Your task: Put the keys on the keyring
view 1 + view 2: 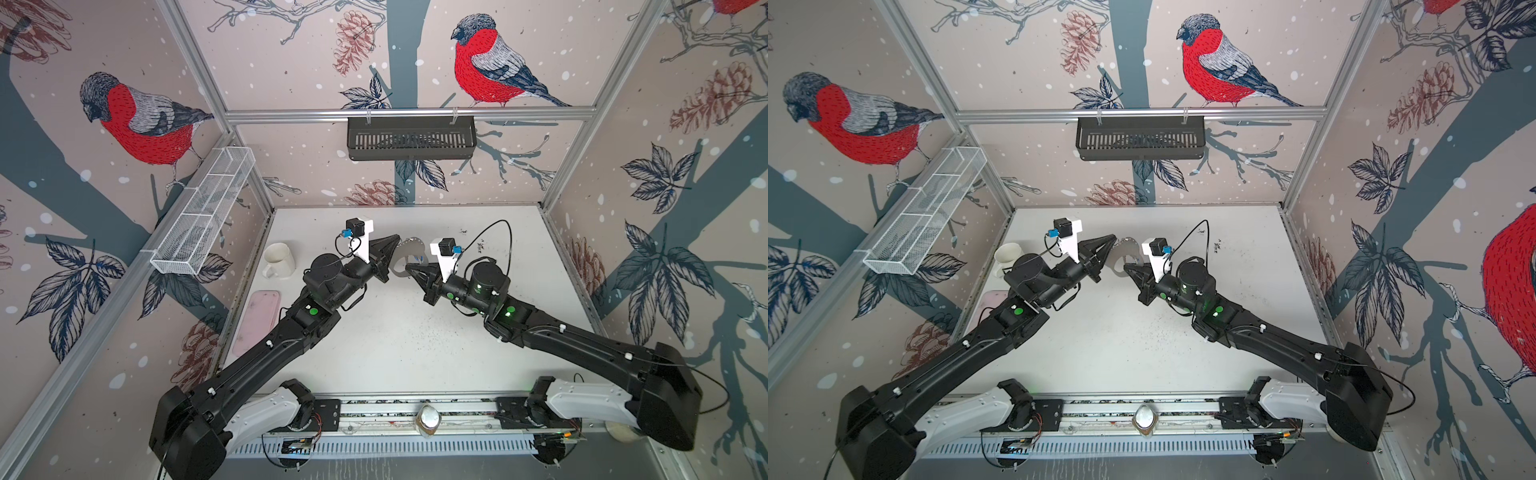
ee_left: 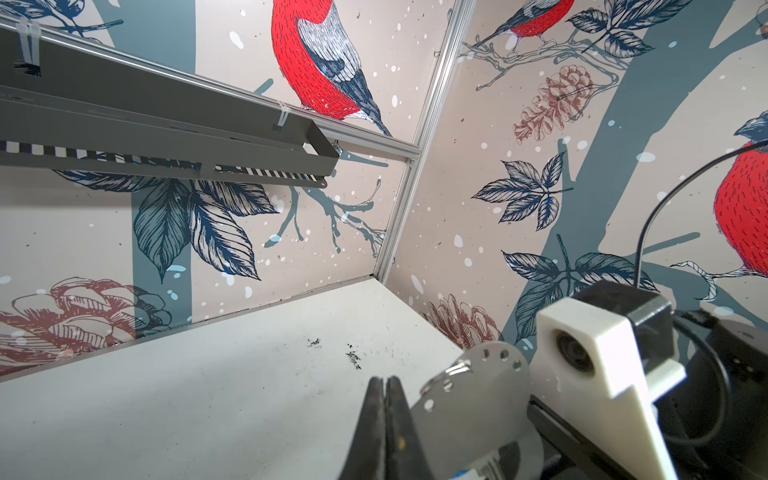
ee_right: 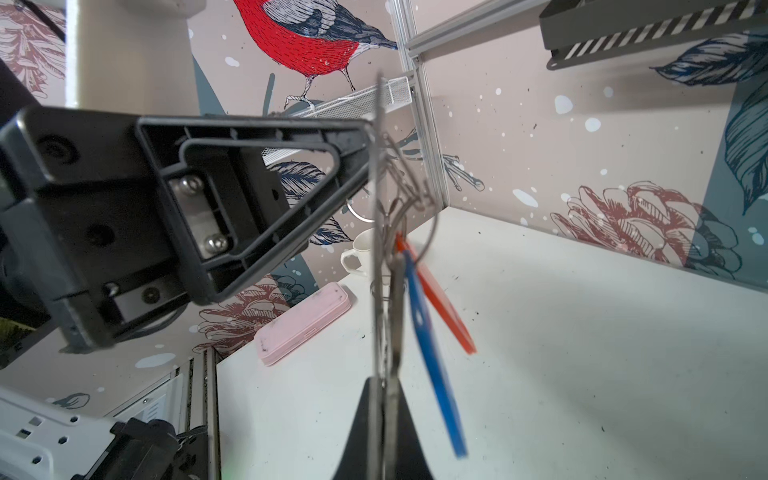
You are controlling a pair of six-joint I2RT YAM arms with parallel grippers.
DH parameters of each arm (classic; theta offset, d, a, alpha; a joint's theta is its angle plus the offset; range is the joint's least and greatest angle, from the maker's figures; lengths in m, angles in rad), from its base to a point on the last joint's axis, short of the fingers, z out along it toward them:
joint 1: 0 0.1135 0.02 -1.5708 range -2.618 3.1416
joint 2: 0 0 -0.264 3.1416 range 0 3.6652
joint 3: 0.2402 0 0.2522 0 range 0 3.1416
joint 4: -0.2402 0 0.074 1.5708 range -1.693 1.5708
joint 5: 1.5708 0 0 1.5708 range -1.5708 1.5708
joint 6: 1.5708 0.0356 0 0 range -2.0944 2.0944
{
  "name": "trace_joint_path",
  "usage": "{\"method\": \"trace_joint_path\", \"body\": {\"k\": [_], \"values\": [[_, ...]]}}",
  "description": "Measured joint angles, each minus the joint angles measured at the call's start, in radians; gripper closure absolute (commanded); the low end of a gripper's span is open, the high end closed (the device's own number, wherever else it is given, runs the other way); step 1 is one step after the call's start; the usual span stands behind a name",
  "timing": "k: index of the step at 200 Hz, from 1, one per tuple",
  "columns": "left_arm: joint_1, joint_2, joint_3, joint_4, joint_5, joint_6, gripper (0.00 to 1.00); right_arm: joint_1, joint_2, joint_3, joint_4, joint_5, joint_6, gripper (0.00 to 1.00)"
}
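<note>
Holding the keyring [image 2: 469, 411] above the table [image 1: 395, 353], right tool [image 3: 382, 380] clamps its edge; left tool [image 2: 385, 379] is clenched on it too. Keys [image 3: 398, 307] dangle from its loop [image 3: 415, 195], seemingly on; next, open the right tool while the left keeps hold.

we see a white worktop [image 1: 395, 332] flecked with dark specks [image 1: 480, 248]. on its left side a white mug [image 1: 279, 258] stands upright, a flat pink case [image 1: 258, 316] near it.

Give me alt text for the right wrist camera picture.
The right gripper is shut on the keyring, seen edge-on, with the keys and their blue and red tags hanging beside it. The left gripper reaches it near the far end; a pink case lies behind.
</note>
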Motion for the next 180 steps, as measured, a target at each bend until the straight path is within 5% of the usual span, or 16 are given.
{"method": "trace_joint_path", "body": {"k": [13,82,118,180], "values": [[0.000,0.004,0.000,-0.005,0.001,0.001,1.00,-0.003,-0.010,0.003,-0.030,-0.010,0.024,0.90],[0.000,-0.019,-0.003,-0.011,-0.061,0.005,1.00,-0.006,0.024,-0.006,-0.102,-0.034,0.056,0.92],[0.000,-0.025,-0.003,-0.011,-0.060,0.004,1.00,-0.015,0.025,-0.014,-0.096,-0.046,0.064,0.70],[0.000,-0.020,-0.002,-0.011,-0.059,-0.004,1.00,0.015,0.026,-0.017,-0.087,-0.089,0.013,0.64]]}}
